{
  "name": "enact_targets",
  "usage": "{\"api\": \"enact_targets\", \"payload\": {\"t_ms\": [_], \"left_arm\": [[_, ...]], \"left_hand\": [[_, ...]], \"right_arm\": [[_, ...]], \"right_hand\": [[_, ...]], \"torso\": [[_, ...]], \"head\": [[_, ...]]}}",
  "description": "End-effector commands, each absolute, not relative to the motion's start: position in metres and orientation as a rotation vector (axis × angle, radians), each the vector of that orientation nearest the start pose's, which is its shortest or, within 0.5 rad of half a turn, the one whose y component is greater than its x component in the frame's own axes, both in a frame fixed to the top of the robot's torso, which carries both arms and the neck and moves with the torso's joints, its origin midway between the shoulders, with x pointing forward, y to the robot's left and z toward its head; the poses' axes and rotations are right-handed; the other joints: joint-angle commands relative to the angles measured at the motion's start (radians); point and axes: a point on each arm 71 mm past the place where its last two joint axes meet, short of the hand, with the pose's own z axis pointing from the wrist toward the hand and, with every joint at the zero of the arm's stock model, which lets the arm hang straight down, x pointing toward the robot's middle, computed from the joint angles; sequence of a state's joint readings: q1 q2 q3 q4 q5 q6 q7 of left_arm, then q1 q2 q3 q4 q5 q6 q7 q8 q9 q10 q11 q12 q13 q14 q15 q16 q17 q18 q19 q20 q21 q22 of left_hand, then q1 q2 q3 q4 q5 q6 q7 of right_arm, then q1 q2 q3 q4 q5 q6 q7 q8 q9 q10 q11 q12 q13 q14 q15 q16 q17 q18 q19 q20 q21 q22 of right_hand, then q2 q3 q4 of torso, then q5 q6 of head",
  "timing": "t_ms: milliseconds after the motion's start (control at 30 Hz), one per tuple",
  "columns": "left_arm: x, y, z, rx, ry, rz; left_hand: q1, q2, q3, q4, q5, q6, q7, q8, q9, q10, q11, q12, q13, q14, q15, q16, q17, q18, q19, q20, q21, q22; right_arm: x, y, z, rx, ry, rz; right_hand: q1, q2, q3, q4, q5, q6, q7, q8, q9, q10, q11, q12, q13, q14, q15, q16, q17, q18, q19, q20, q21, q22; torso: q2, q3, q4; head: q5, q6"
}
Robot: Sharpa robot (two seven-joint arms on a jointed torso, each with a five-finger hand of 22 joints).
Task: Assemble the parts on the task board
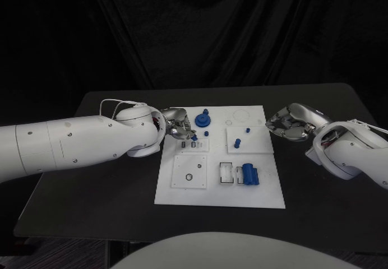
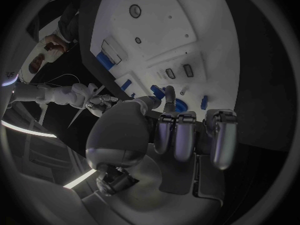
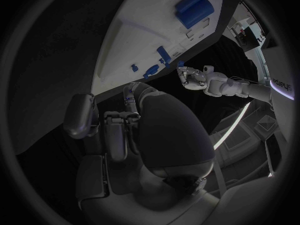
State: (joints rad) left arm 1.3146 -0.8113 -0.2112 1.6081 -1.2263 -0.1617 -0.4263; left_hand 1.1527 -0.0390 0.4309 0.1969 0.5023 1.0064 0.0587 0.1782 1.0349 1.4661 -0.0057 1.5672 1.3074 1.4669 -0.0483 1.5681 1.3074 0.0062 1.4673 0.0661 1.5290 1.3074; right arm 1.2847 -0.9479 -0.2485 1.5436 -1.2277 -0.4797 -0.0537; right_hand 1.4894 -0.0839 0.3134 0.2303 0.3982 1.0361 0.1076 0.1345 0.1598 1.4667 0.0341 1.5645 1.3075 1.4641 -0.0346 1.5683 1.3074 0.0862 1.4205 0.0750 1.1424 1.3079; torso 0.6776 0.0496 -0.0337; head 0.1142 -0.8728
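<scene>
Two silver hands flank the white task board (image 1: 218, 193) on the black counter (image 1: 323, 101): the left hand (image 1: 179, 128), at the board's 10 o'clock, pinches a small blue part (image 1: 195, 137) in its fingers, apparently for seating, while the right hand (image 1: 289, 124), at 2 o'clock, waits off the edge, fingers curled together on nothing.

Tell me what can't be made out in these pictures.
- Whether the left hand pinches a small blue part: in the head view its fingertips overlap the piece, and in the left wrist view the palm hides the contact.
- What the right hand holds, if anything: its curled fingers cover the palm.
- The small slots on the white task board: too small to read.

Bulky white arms, thin white cables, silver left hand (image 1: 176, 124), silver right hand (image 1: 289, 123)
</scene>
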Motion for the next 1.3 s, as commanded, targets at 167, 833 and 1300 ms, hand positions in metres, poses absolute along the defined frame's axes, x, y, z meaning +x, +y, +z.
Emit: {"api": "enact_targets", "payload": {"t_ms": [167,833,1300], "left_arm": [[0.466,0.182,-0.206,-0.047,1.967,-0.502],[0.448,0.188,-0.225,0.125,1.681,-0.504],[0.440,0.190,-0.233,0.157,1.527,-0.565]], "left_hand": [[0.012,-0.004,-0.003,-0.009,-0.006,0.002,-0.001,0.003,-0.002,0.105,-0.004,0.004,0.263,0.104,-0.005,0.003,0.263,0.020,0.024,-0.004,-0.017,0.221],[0.014,-0.017,-0.010,-0.010,-0.014,0.008,-0.003,0.005,-0.004,0.105,-0.005,0.004,0.263,0.104,-0.006,0.003,0.263,0.017,0.035,-0.005,-0.011,0.226],[0.012,-0.024,-0.012,-0.003,-0.017,0.018,-0.005,-0.001,-0.016,0.105,-0.008,0.004,0.263,0.104,-0.009,0.003,0.263,0.015,0.042,-0.008,-0.008,0.229]], "right_arm": [[0.469,-0.257,-0.210,0.071,1.693,0.617],[0.469,-0.258,-0.210,0.072,1.690,0.617],[0.468,-0.259,-0.210,0.072,1.689,0.616]], "right_hand": [[-0.003,0.005,0.006,-0.003,0.006,0.002,0.004,-0.006,0.001,0.091,-0.003,-0.005,0.250,0.104,-0.002,-0.006,0.256,0.002,-0.005,-0.004,-0.003,0.146],[-0.003,0.005,0.006,-0.003,0.006,0.002,0.004,-0.006,0.001,0.091,-0.003,-0.005,0.250,0.104,-0.002,-0.006,0.256,0.002,-0.005,-0.004,-0.003,0.146],[-0.003,0.005,0.007,-0.004,0.006,0.001,0.004,-0.007,0.001,0.090,-0.002,-0.005,0.249,0.104,-0.002,-0.005,0.256,0.002,-0.006,-0.004,-0.004,0.146]], "torso": [[-0.001,0.0001,0.0015],[-0.003,0.0022,-0.0005],[0.000,-0.0001,0.0008]], "head": [[0.002,0.000],[0.011,0.000],[0.008,0.000]]}}
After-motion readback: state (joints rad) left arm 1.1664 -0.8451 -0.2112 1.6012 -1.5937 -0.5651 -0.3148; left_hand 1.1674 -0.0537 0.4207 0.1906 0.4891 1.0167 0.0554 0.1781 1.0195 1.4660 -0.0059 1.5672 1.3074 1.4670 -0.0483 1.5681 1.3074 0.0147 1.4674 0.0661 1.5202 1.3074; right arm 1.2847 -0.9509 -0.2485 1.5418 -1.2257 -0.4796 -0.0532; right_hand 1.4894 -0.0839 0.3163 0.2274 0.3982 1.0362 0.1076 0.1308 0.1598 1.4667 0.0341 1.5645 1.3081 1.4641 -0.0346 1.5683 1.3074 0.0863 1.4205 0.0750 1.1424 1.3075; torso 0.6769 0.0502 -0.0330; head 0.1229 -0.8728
